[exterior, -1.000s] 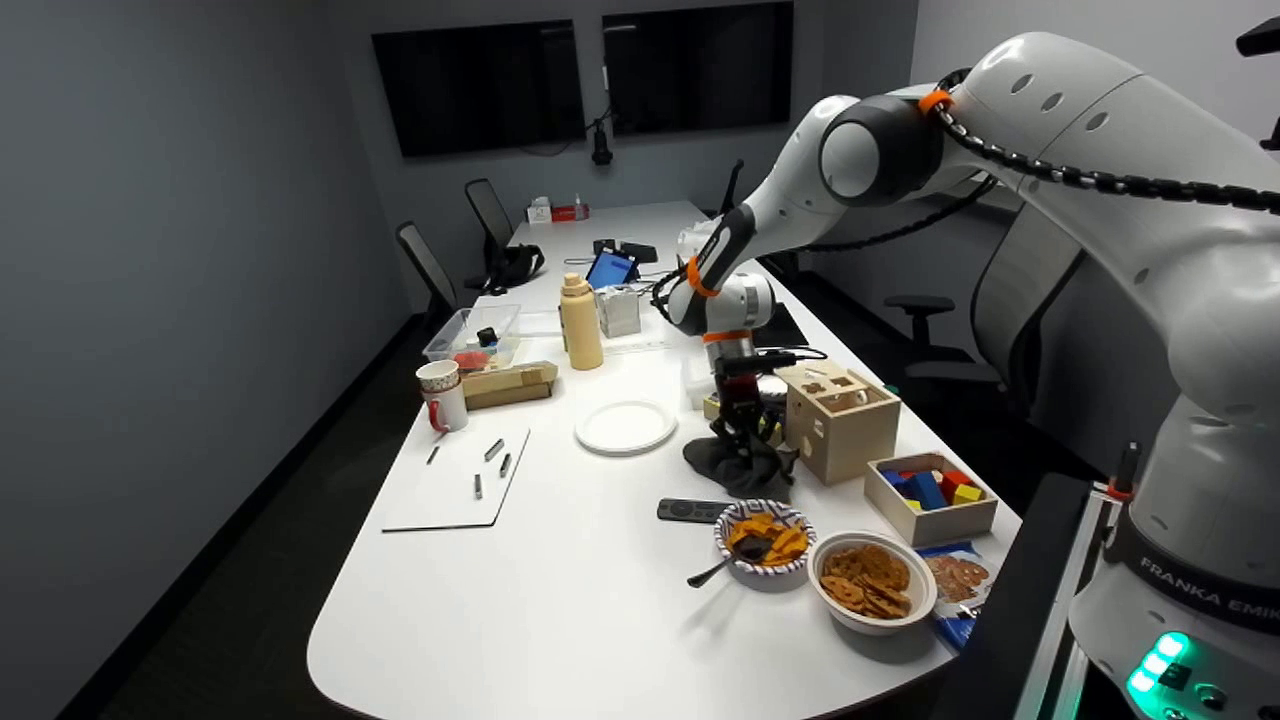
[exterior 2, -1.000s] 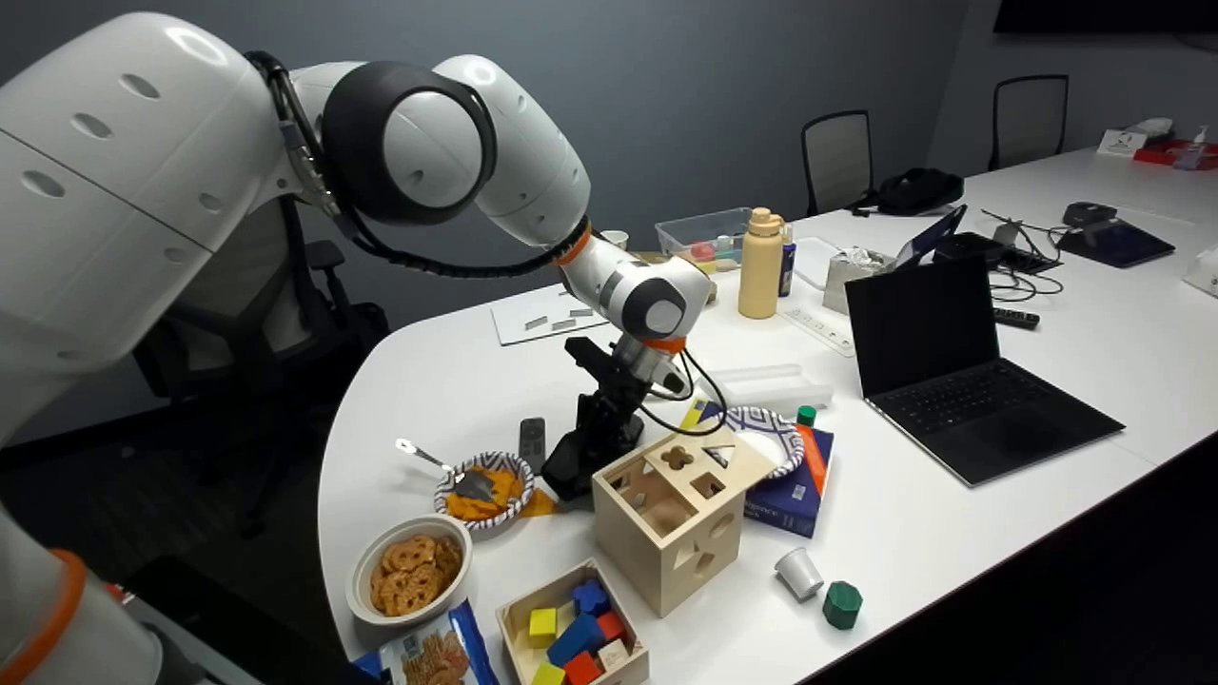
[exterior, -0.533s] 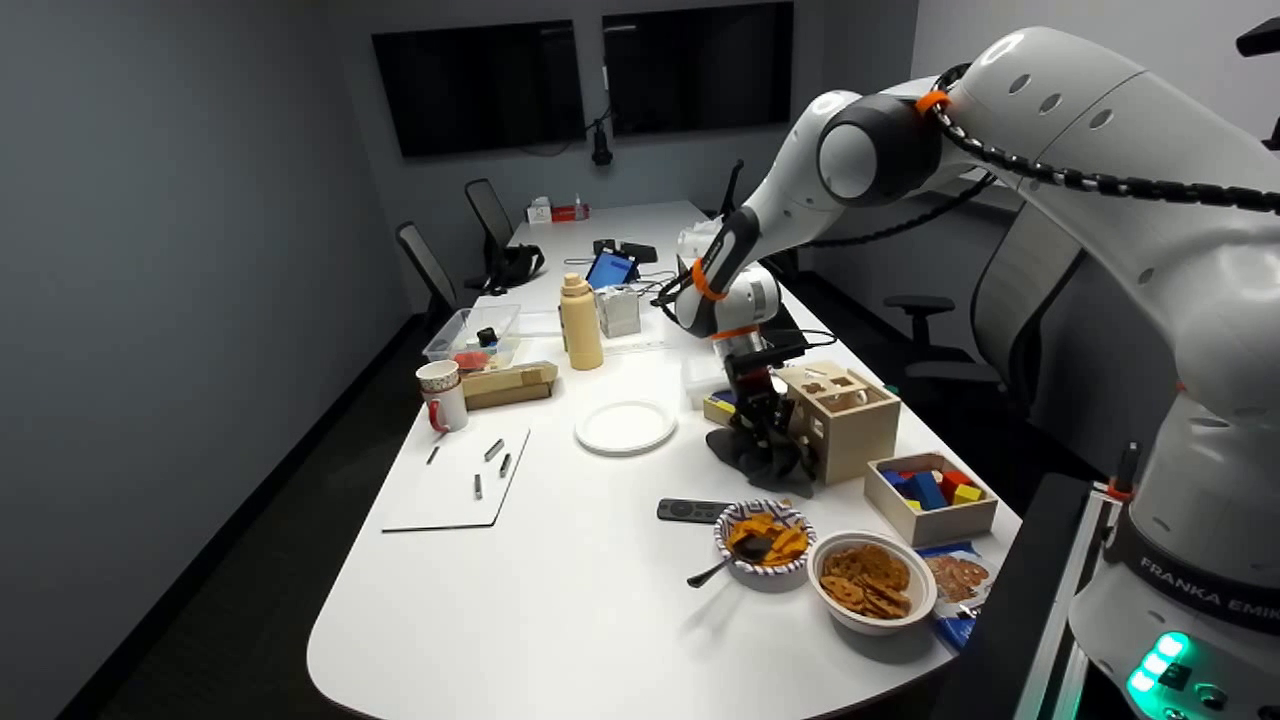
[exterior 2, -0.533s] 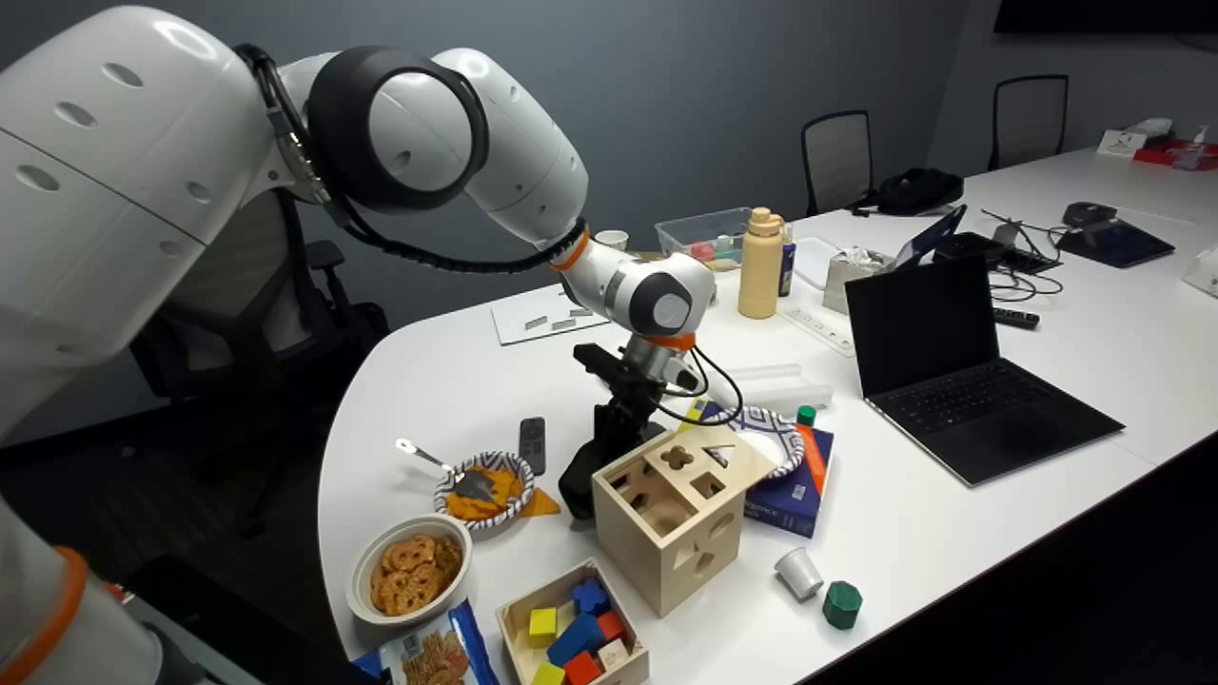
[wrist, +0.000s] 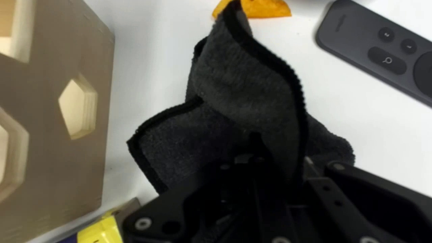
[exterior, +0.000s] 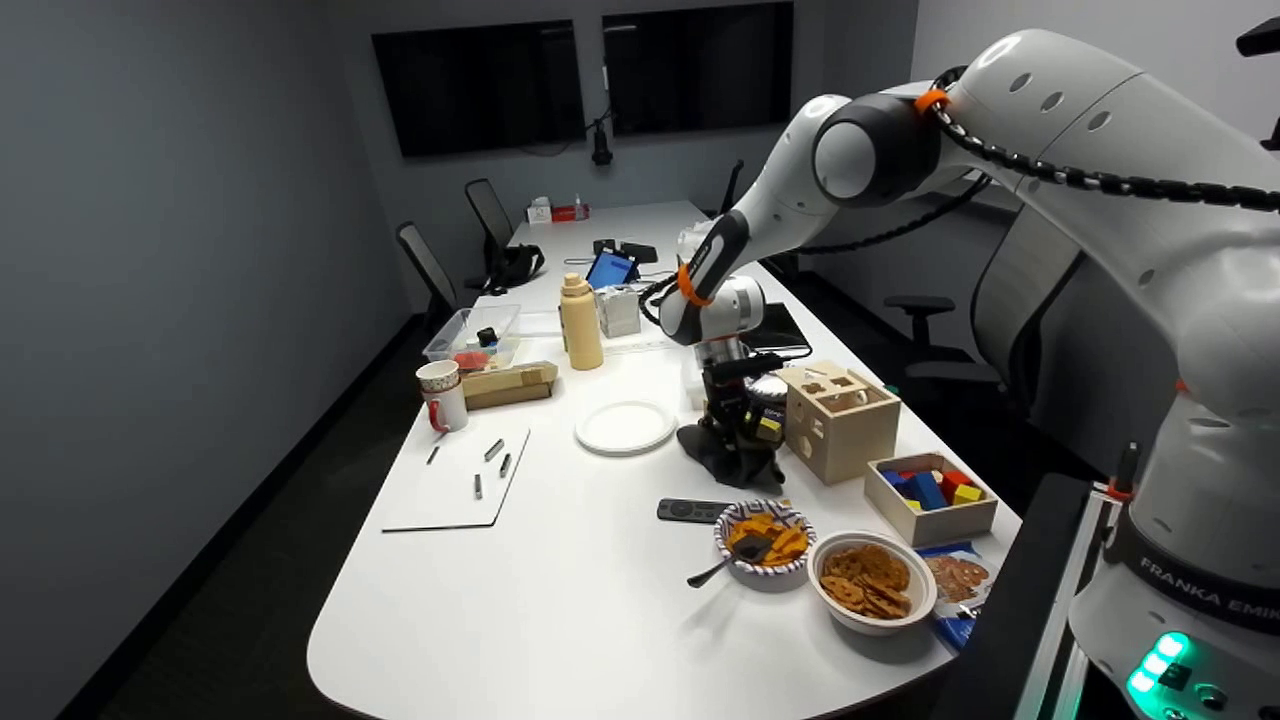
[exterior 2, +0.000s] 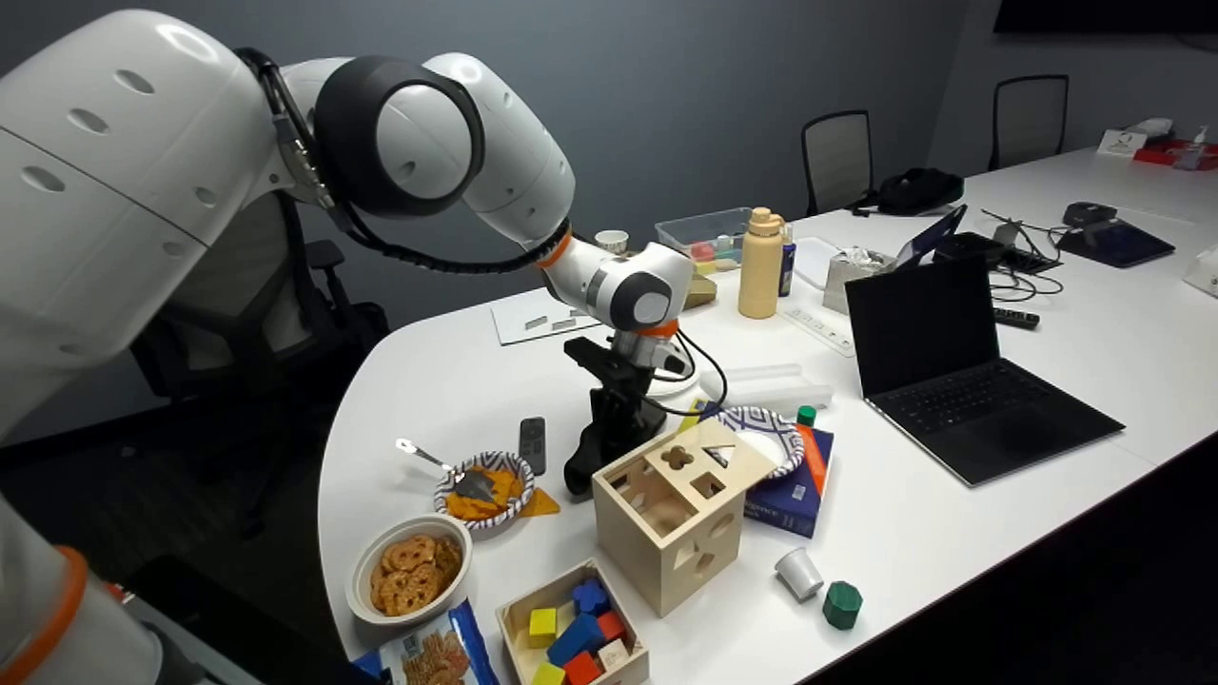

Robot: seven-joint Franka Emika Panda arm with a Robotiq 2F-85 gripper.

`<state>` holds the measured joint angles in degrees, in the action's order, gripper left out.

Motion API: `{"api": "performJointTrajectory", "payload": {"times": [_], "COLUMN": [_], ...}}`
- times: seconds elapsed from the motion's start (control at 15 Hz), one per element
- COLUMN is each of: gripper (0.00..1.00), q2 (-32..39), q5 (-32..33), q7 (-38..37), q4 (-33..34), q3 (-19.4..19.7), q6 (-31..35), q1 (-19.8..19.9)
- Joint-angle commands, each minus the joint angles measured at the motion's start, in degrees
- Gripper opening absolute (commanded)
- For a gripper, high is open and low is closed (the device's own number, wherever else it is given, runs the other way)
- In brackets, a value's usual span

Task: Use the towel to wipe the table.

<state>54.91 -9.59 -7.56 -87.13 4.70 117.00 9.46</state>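
Observation:
The towel [wrist: 249, 84] is a small dark grey cloth with a black edge, folded and bunched. In the wrist view my gripper [wrist: 280, 152] is shut on it; the dark fingers partly hide where they pinch. An exterior view shows the towel [exterior: 712, 455] spread beneath the gripper [exterior: 738, 428], low against the white table [exterior: 480, 620]. Seen from another side, the towel [exterior 2: 582, 468] lies between the remote and the wooden shape box, which covers part of it. An orange chip [wrist: 251, 8] lies on the table just beyond the cloth's tip.
Close beside the towel stands the wooden shape box [exterior 2: 657, 542]. Around it are a remote [exterior: 690, 510], a chip bowl [exterior: 766, 540] with a spoon, a cookie bowl [exterior: 872, 590], a block tray [exterior 2: 571, 628] and a white plate [exterior: 626, 428]. A book [exterior 2: 790, 495] lies behind the box.
My gripper and the towel first slid toward the shape box, then back away from it toward the plate's side. The grip on the towel has stayed; the surrounding objects look unmoved.

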Motion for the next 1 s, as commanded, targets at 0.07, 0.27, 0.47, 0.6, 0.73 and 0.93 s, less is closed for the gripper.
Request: {"api": "performJointTrajectory", "payload": {"times": [0.07, 0.27, 0.47, 0.6, 0.73, 0.93], "gripper": [0.02, 0.02, 0.02, 0.02, 0.02, 0.02], "q2": [1.4, 0.7, -0.5, -1.3, -2.1, -2.8], "q5": [-0.8, -2.2, -2.5, -2.1, -1.6, -0.7], "q7": [4.6, 8.0, 9.2, 8.5, 7.5, 6.4], "q4": [1.8, 1.3, -0.4, -1.6, -3.0, -4.3], "q3": [-2.8, -4.9, -5.1, -4.1, -2.8, -0.4], "q6": [0.2, -2.5, -5.6, -6.9, -6.9, -8.0], "q1": [0.7, 1.8, 2.1, 2.0, 1.9, 2.1]}}
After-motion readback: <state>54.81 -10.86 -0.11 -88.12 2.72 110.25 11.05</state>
